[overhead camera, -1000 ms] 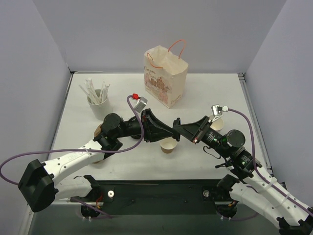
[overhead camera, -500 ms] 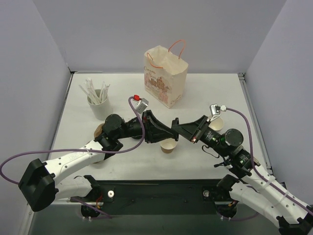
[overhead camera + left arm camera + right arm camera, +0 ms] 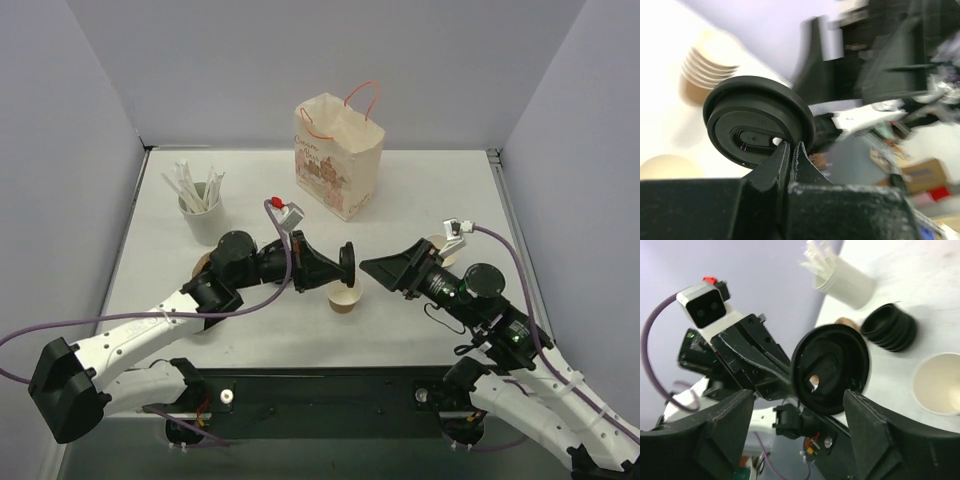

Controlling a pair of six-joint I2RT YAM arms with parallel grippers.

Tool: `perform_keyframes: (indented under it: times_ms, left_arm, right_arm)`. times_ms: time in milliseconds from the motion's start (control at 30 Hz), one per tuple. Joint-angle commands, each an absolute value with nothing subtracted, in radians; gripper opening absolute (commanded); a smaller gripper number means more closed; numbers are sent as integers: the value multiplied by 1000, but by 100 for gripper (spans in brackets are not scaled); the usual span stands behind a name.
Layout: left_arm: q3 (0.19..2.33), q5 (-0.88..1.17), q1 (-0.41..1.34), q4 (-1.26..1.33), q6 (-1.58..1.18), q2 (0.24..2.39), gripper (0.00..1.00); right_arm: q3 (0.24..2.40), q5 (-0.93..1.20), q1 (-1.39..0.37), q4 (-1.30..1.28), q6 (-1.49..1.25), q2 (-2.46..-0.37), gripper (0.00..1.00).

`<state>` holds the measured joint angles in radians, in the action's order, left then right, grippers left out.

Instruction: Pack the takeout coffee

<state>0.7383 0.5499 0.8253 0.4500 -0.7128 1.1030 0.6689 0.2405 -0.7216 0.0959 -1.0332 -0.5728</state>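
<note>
No takeout coffee with its lid on is in view. An open brown paper cup [image 3: 345,298] [image 3: 940,385] stands at the table's middle. Just above it a black lid [image 3: 349,264] [image 3: 757,127] [image 3: 830,369] is held on edge in the air. My left gripper [image 3: 340,268] [image 3: 791,145] is shut on the lid's rim. My right gripper [image 3: 372,268] [image 3: 797,392] is open a short way to the right of the lid, its fingers apart from it and facing it.
A paper bag [image 3: 338,155] with handles stands open at the back. A white holder of wrapped sticks [image 3: 200,210] is at the back left. A stack of lidless cups [image 3: 443,250] [image 3: 707,67] sits by the right arm, and a stack of black lids [image 3: 890,330] lies near the left arm.
My left gripper has shut on the lid's rim. My right gripper has opened, let go of the lid and drawn back to the right.
</note>
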Motion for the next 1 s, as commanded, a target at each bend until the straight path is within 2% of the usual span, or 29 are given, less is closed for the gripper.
perform_keyframes:
  times_ms: [0,133,233,333,567,967]
  left_arm:
    - [943,267,825,-105,-506,1074,0]
    - [1145,50,867,-497,-450,1225,0]
    - [1326,-133,964,-706,-419,1383,0]
    - [1469,-204,1029,-840,-420,1523,0]
    - [1583,-198,1057,-919,-425,1660,0]
    - [1661,-172,1089,-948,-426,1753,0]
  right_arm:
    - [839,3,-727,-282,-858,-529,79]
    - [861,-145,-729,-438,-815,-505,86]
    - [857,-218,-727,-495,-812,-491,87]
    - [862,-235,-727,-525,-801,-485,88]
    - [876,-258,-726,-558,-778,-450,93]
    - [874,-270,-727,-569,-759,-446,94]
